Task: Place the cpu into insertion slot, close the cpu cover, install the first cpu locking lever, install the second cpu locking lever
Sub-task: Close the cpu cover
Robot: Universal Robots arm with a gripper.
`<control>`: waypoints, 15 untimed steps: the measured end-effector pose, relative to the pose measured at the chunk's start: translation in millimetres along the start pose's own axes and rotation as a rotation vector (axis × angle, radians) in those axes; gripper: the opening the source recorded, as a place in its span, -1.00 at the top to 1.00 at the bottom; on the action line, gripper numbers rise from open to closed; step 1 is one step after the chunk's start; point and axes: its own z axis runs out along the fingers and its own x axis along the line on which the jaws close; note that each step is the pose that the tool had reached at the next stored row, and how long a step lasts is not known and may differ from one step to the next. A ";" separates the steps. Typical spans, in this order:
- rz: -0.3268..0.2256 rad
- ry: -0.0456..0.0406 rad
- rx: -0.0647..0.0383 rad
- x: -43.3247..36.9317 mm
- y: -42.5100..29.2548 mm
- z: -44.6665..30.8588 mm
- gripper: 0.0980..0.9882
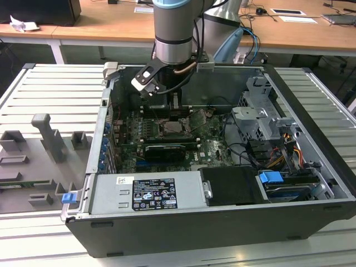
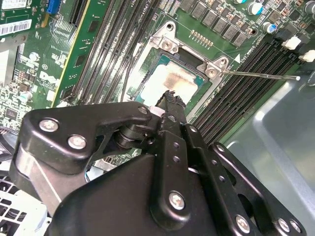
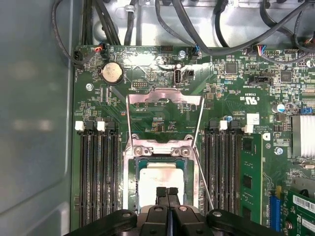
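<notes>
Gripper [image 3: 168, 191] fingers pinched together, empty, tips over cpu [image 3: 160, 177] top, prob. pressing it flat in insertion slot [image 3: 139, 164]. Cpu cover [image 3: 129, 182] appears open, hinged up away from chip; lever [image 3: 204, 182] unlatched beside.

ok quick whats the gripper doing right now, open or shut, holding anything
Gripper: shut, fingers pressed together with nothing seen between them, tips over the cpu.

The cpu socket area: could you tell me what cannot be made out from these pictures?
First wrist view: the gripper hides part of the cpu and insertion slot.
Second wrist view: the gripper hides whether it touches the cpu.
Exterior view: the insertion slot is too small for detail.
</notes>
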 end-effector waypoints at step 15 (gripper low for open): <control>0.001 -0.0001 0.001 -0.1 0.2 -3.6 0.98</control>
